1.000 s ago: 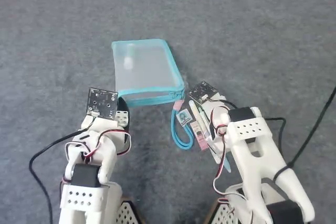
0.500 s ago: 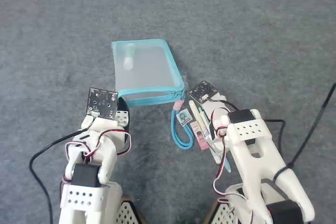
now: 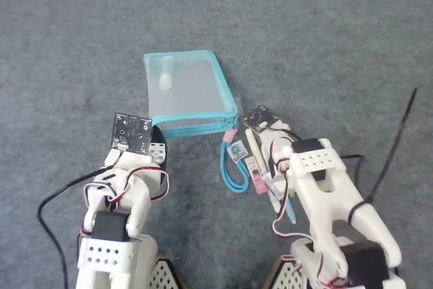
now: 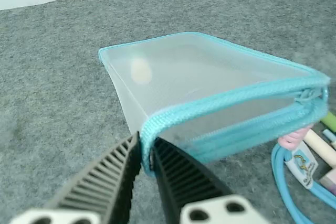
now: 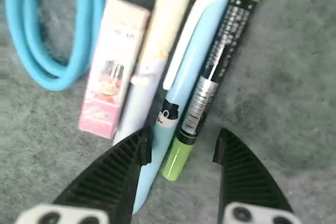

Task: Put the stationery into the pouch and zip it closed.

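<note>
A translucent pouch (image 3: 186, 93) with teal zip edging rests on the grey mat with its near edge held up. My left gripper (image 4: 146, 160) is shut on the pouch's near corner edge (image 4: 149, 129), and in the high view this left gripper (image 3: 157, 143) sits at the pouch's front left corner. The stationery lies right of the pouch: a pink eraser (image 5: 110, 90), a cream pen (image 5: 157, 35), a light blue pen (image 5: 181, 90) and a green pen (image 5: 220, 56). My right gripper (image 5: 181, 148) is open, low over them, its fingers straddling the blue and green pens. In the high view the right gripper (image 3: 273, 160) covers part of the pens.
A blue strap loop (image 3: 233, 167) with a small tag (image 3: 237, 151) runs from the pouch's zip end and lies against the eraser. A black cable (image 3: 389, 160) trails right of the right arm. Bare grey mat (image 3: 325, 52) spreads beyond the pouch.
The right arm has shifted slightly toward the left over the pens, and its cable swung upward. The left arm and the pouch have stayed put.
</note>
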Controlling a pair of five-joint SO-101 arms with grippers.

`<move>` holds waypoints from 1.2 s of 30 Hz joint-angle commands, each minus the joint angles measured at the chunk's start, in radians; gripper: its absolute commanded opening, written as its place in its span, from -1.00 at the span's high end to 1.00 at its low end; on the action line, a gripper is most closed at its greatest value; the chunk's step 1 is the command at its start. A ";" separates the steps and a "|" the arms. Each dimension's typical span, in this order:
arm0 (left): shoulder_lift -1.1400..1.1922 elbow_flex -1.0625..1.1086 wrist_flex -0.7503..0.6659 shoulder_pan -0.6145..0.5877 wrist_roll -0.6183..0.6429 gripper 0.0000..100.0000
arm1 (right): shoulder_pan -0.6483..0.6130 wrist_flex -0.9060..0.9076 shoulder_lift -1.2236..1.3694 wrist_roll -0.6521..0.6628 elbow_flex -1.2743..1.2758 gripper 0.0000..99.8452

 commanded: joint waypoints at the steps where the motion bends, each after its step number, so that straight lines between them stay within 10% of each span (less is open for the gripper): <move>1: -0.020 -0.010 0.003 0.002 -0.002 0.98 | 0.077 -0.022 0.016 -0.011 -0.021 0.68; 6: -0.020 -0.010 0.003 -0.002 -0.002 0.98 | 0.120 -0.028 0.019 -0.012 -0.020 1.00; 27: -0.020 -0.010 0.003 0.000 -0.002 0.98 | 0.053 -0.008 0.019 -0.014 0.002 0.65; 36: -0.020 -0.010 0.003 -0.002 -0.002 0.98 | 0.088 -0.010 0.008 -0.014 0.014 0.98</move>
